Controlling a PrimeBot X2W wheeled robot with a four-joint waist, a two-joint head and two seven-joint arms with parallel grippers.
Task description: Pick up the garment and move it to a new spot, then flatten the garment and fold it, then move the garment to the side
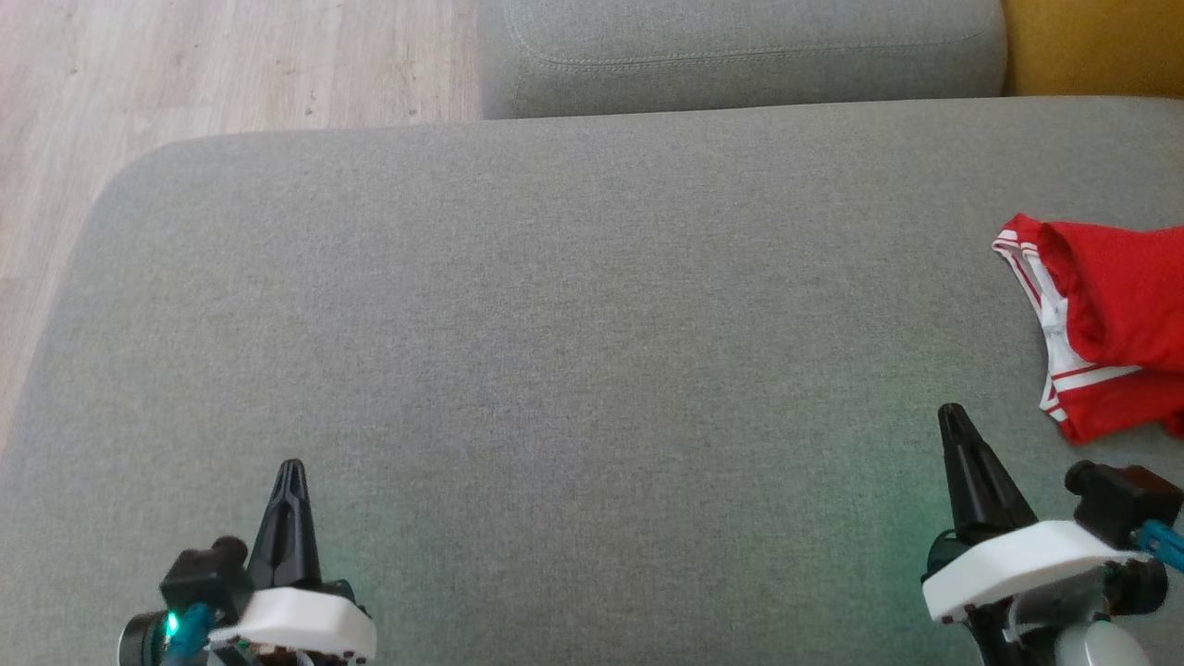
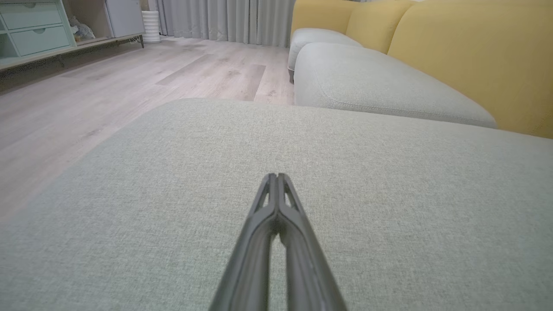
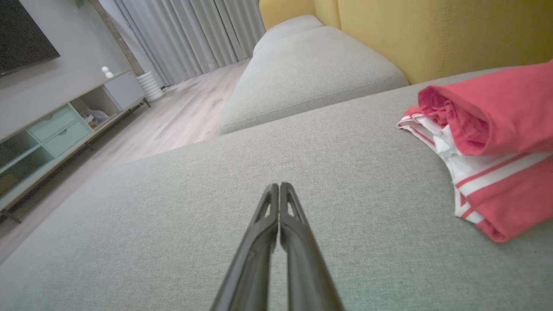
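Head view: a wide grey cushion (image 1: pixel 555 324) lies before the robot. The left tool (image 1: pixel 292 467) sits at the lower left with its two dark fingers pressed together into one point, and nothing is between them. The right tool (image 1: pixel 950 412) sits at the lower right, drawn together and empty in the same way. The garment (image 1: pixel 1119 305), red with white striped trim, lies bunched on the cushion at the right edge, partly cut off by the frame. It is up and to the right of the right tool, near it but not touching, and well apart from the left tool. A second cushion (image 1: pixel 740 55) lies beyond the first. Pale wood floor (image 1: pixel 185 65) shows at the upper left, and a yellow backrest (image 1: pixel 1091 46) in the top right corner.

Left wrist view: the left tool (image 2: pixel 276 176) has its fingers meeting at the tips over bare cushion fabric. Whether the tips touch the fabric cannot be told. Curtains (image 2: pixel 224 19) and a pale green cabinet (image 2: pixel 34 30) stand across the floor.

Right wrist view: the right tool (image 3: pixel 279 185) is also tip to tip, gripping nothing. The garment (image 3: pixel 497 142) lies to its right on the cushion, loosely folded over itself with a rolled red layer on top and white stripes beneath. It is clear of the fingers. A dark screen (image 3: pixel 21 34) hangs on the wall at the upper left.
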